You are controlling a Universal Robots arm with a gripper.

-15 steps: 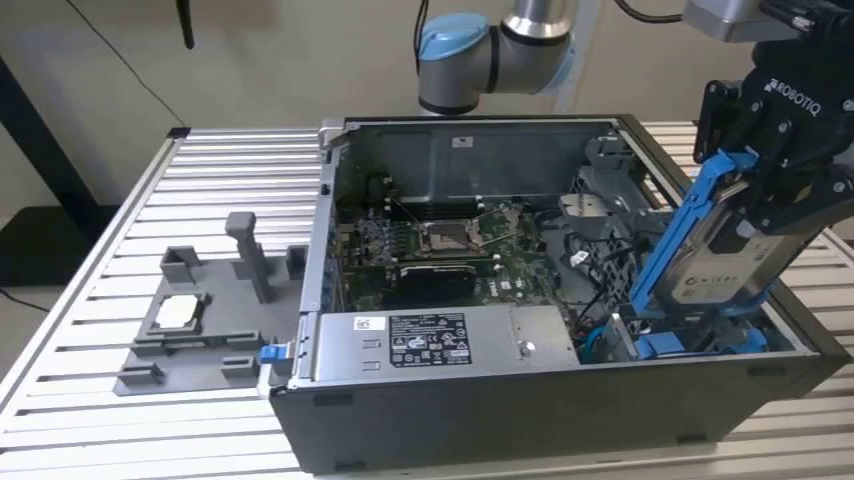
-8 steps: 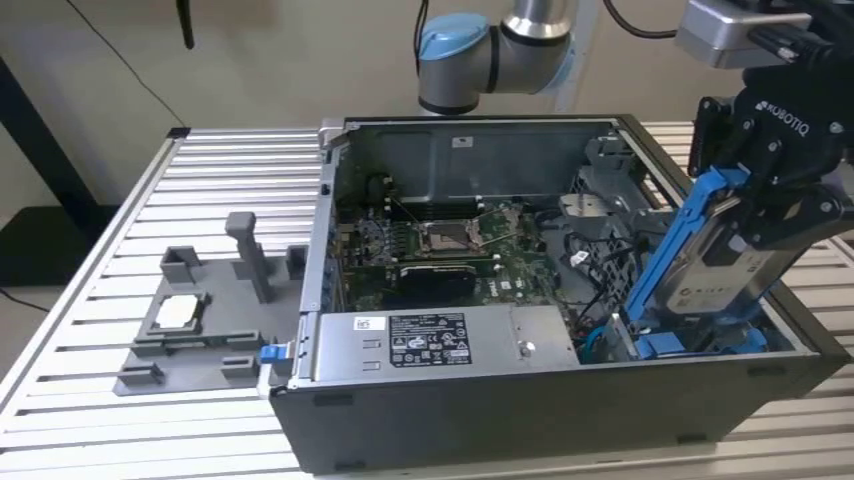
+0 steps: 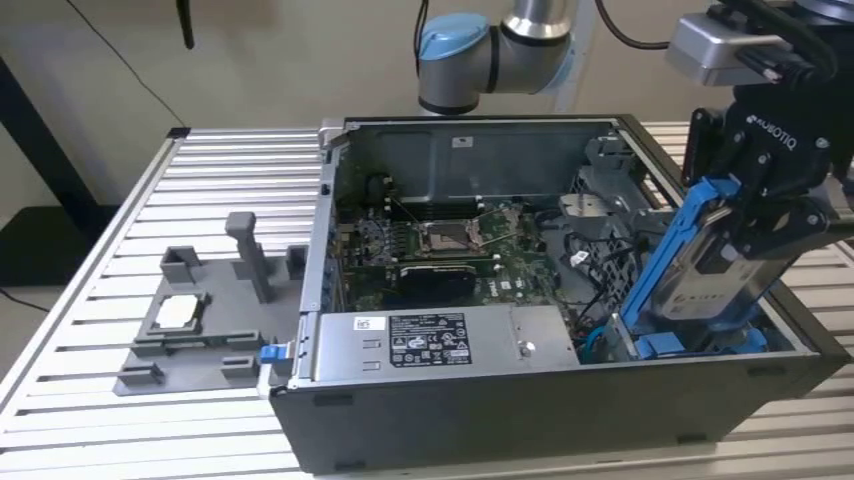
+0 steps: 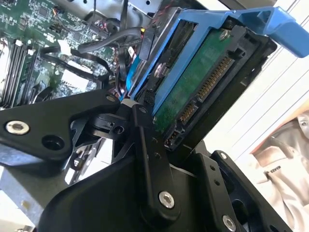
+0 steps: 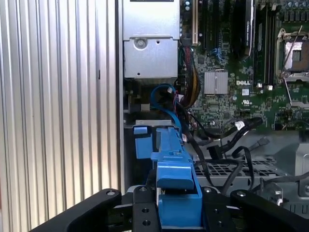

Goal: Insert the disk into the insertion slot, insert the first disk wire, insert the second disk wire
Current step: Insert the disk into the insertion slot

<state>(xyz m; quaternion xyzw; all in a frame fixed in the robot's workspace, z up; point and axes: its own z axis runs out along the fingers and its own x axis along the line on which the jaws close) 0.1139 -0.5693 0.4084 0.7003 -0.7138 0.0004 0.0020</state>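
My gripper (image 3: 774, 215) is shut on the disk (image 3: 701, 270), a silver drive in a blue carrier frame. It holds the disk steeply tilted over the near corner of the open computer case, at the exterior view's right. The disk's lower end reaches down to the insertion slot (image 3: 694, 345), a grey bay with blue plastic parts. In the second wrist view the disk's (image 4: 198, 82) green circuit board and connector face the camera. The first wrist view looks along the blue carrier (image 5: 174, 164) between my fingers (image 5: 145, 212). Loose black wires (image 5: 231, 130) lie in the case beside the bay.
A labelled silver power-supply box (image 3: 427, 340) fills the case's front. The motherboard (image 3: 441, 245) lies behind it. A grey fixture (image 3: 200, 310) stands on the slatted table (image 3: 80, 400) at the exterior view's left. A blue cable (image 5: 161, 99) loops near the bay.
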